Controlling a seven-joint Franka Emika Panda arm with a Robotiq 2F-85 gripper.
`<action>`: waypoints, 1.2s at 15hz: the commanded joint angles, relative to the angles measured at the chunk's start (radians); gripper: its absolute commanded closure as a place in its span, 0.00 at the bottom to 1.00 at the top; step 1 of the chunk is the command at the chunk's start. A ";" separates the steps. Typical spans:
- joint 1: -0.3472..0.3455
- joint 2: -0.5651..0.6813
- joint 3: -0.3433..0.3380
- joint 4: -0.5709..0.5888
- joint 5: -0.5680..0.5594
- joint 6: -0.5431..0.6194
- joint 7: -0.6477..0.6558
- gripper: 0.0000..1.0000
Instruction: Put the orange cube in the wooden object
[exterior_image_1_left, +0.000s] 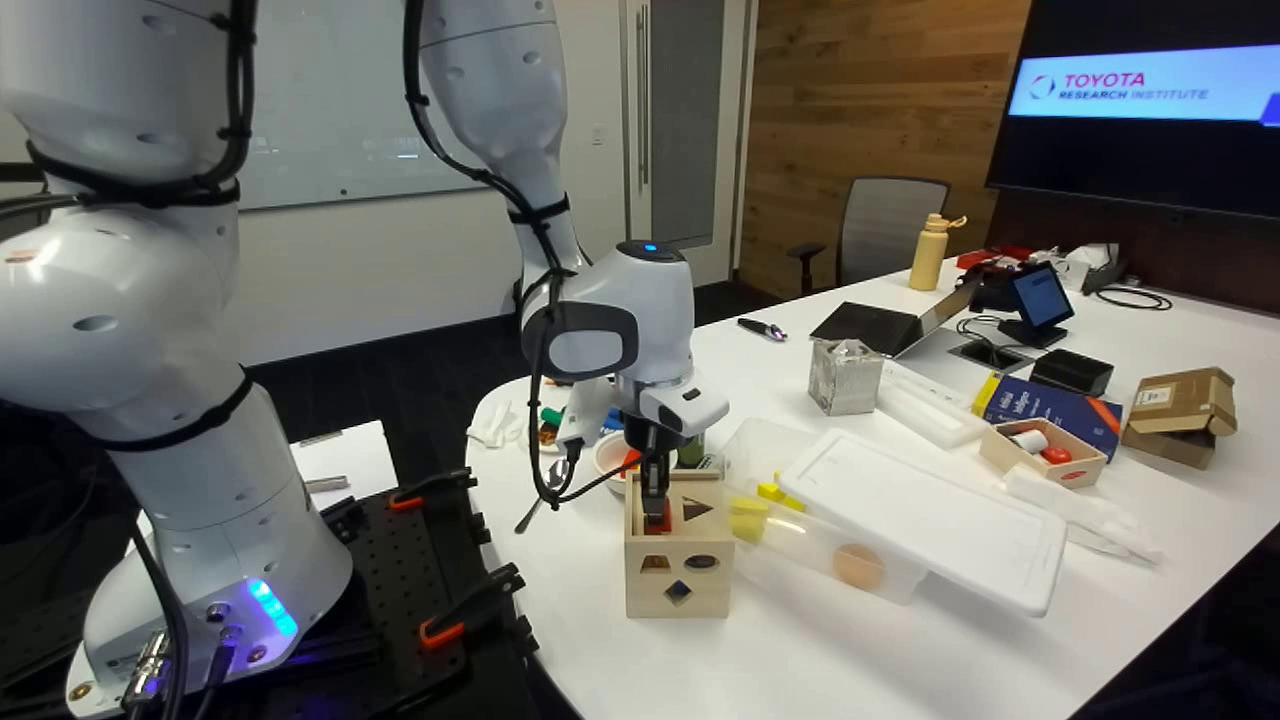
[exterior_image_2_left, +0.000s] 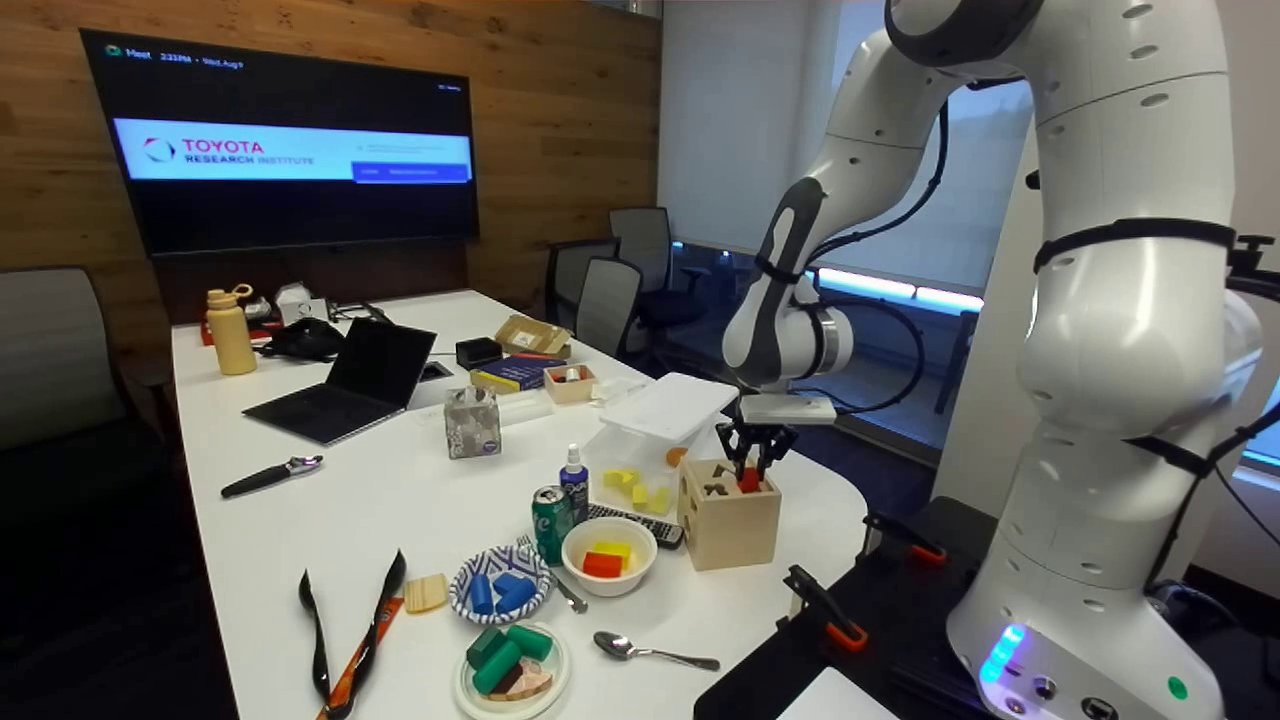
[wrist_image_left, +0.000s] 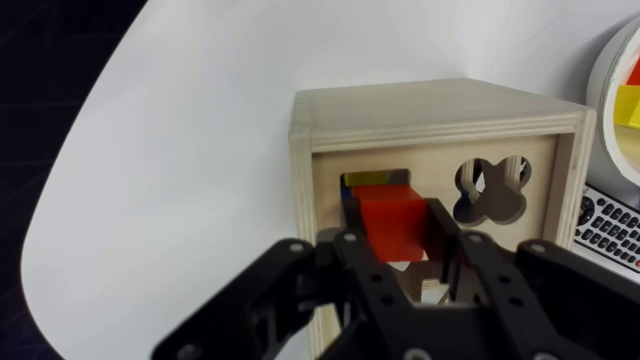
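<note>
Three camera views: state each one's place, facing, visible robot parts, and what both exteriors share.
Exterior view: raised, near the white robot arm, facing over the white table to the grey door; arm and black gripper show.
Exterior view: raised, near the arm, facing the wooden wall; arm and gripper show.
Wrist view: above the gripper, facing down at the pale cubic wooden box; gripper shows, arm doesn't.
Both exterior views share the box, orange cube and black wall screen.

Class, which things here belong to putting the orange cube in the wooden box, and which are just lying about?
For the job: gripper, orange cube in its grip, wooden box.

Just lying about: laptop, water bottle, tissue box, spoon, can, spray bottle, remote, book.
</note>
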 joint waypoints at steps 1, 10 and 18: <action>0.005 -0.018 0.009 -0.020 0.024 -0.040 -0.018 0.92; 0.018 0.000 0.000 -0.011 0.011 -0.070 -0.016 0.34; 0.072 -0.040 -0.028 -0.024 -0.013 -0.081 -0.001 0.00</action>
